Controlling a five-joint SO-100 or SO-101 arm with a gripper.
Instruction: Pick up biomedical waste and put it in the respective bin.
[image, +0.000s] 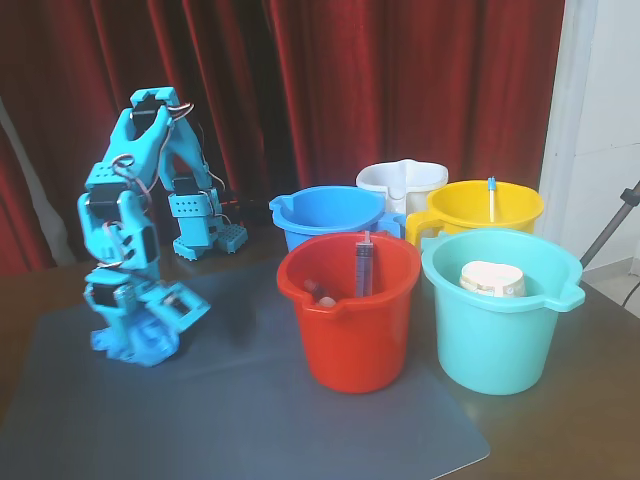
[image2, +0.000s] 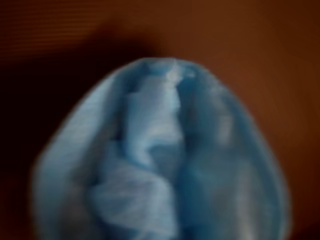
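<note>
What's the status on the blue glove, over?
Gripper low over grey mat, jaws unclear. Wrinkled blue rubber glove fills blurred wrist view. Red plastic bucket between gripper and yellow plastic bucket.

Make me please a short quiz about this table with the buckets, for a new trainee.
1. True or false: the syringe stands in a black bucket.
2. What fills the blurred wrist view? A) glove B) bottle C) tape
3. Fill in: in the fixed view, the yellow bucket stands behind the ___ bucket.

Key:
1. False; it stands in the red bucket.
2. A.
3. The teal bucket.
</note>
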